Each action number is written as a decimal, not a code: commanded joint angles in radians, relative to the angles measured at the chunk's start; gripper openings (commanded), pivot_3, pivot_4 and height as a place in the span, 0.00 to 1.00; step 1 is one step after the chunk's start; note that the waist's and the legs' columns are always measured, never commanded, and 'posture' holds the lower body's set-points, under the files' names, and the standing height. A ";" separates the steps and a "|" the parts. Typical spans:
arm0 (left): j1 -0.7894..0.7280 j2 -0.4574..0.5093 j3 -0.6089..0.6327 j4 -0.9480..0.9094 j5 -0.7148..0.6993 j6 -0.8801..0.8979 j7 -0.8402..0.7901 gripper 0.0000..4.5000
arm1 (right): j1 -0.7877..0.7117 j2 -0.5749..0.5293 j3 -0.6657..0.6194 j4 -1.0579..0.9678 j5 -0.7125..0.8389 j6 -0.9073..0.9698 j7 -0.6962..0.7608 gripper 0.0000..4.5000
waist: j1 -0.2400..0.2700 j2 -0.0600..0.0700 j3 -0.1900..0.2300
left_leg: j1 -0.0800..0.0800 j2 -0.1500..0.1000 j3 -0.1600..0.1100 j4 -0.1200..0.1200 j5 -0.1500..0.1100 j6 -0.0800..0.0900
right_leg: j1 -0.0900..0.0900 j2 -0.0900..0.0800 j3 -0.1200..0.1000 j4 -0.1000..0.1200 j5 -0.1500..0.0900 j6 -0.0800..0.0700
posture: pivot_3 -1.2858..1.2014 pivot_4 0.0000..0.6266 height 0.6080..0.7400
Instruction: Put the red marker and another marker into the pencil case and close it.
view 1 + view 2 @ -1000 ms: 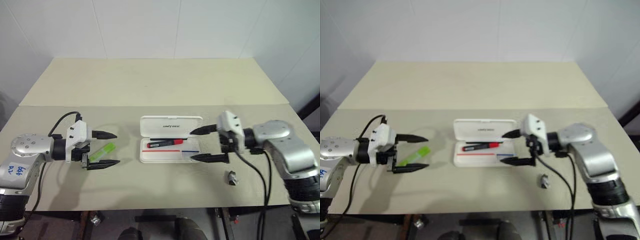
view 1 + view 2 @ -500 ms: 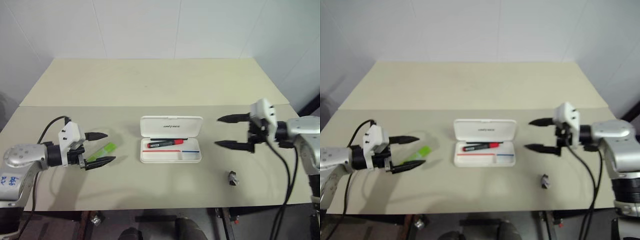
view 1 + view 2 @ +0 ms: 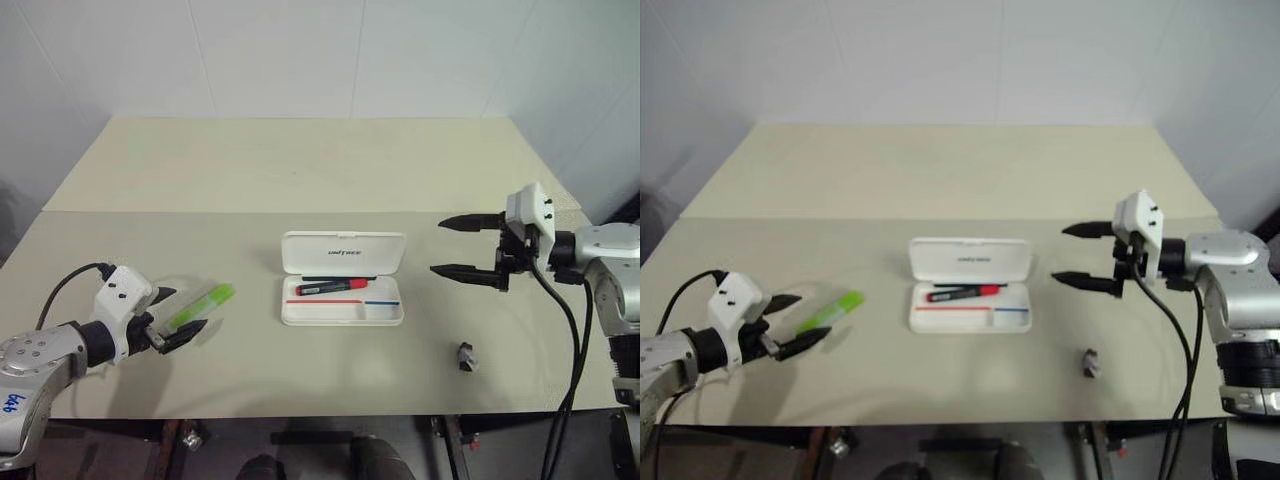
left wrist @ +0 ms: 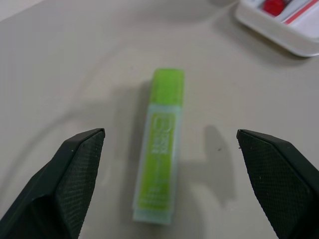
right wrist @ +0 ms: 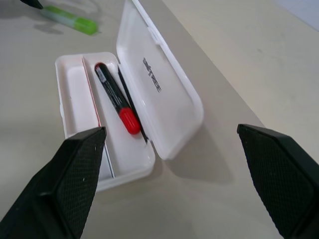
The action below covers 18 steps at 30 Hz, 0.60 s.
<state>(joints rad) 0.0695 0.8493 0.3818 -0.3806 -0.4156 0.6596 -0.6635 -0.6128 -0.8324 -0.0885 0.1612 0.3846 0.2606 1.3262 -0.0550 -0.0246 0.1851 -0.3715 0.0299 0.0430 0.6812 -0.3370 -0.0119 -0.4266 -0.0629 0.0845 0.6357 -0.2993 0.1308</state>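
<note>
The wide beige table (image 3: 300, 160) carries the whole job, and the biggest shift on it is the right arm: a second ago its two-fingered black gripper (image 3: 466, 246) was spread right over the open end of the white rectangular hard plastic pencil case (image 3: 342, 285), and now it has pulled away to the side and hangs well clear, jaws gaping with nothing between them. What it leaves behind tells me why: the slim black marker with a red cap lies inside the tray of the case, off to that gripper's front, with the hinged lid still standing open behind it. So I judge the first half of the job done. The left arm has moved too, drawing back and dropping lower toward the near edge, and its own black gripper (image 3: 178, 312) now points along the chunky translucent light-green highlighter (image 4: 160, 143), which lies flat on the table just ahead of the fingertips, framed between them but untouched, well apart from the case. Those jaws are spread wide and empty as well. To my eye it is lining up for the pick; the highlighter still has to travel to the case and the lid still has to come down. A small dark grey object (image 3: 465, 356) sits alone near the front edge, below the right gripper.
</note>
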 commanded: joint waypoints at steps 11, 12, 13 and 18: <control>-0.175 0.018 -0.180 0.128 0.067 0.081 0.010 1.00 | 0.010 0.040 -0.006 -0.115 0.038 0.036 -0.052 0.99 | 0.000 0.000 0.000 | 0.000 0.000 0.000 0.000 0.000 0.000 | 0.000 0.001 0.000 0.000 0.000 0.000 | 0.52 0.24 1.00; -0.186 0.016 -0.189 0.138 0.070 0.083 0.010 1.00 | 0.013 0.041 -0.008 -0.126 0.043 0.042 -0.056 0.99 | -0.001 0.000 0.000 | 0.000 0.000 0.000 0.000 0.000 0.000 | 0.000 0.001 0.000 0.000 0.000 0.000 | 0.52 0.24 1.00; -0.197 0.017 -0.199 0.149 0.074 0.085 0.007 1.00 | 0.017 0.042 -0.010 -0.135 0.046 0.047 -0.060 0.99 | -0.001 0.000 0.000 | 0.000 0.000 0.000 0.000 0.000 0.000 | 0.000 0.001 0.000 0.000 0.000 0.000 | 0.52 0.24 1.00; -0.239 0.024 -0.239 0.206 0.104 0.097 0.003 1.00 | 0.048 0.035 -0.025 -0.188 0.074 0.081 -0.073 0.99 | 0.001 0.000 0.000 | 0.000 0.000 0.000 0.000 0.000 -0.001 | 0.000 0.001 -0.001 0.000 0.000 0.000 | 0.52 0.24 1.00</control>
<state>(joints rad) -0.1629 0.8536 0.1497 -0.1966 -0.3428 0.7492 -0.6640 -0.5679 -0.7854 -0.0847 0.0172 0.4255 0.3312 1.2589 -0.0535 -0.0246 0.1850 -0.3714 0.0294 0.0427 0.6810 -0.3368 -0.0124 -0.4266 -0.0623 0.0841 0.6364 -0.2993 0.1308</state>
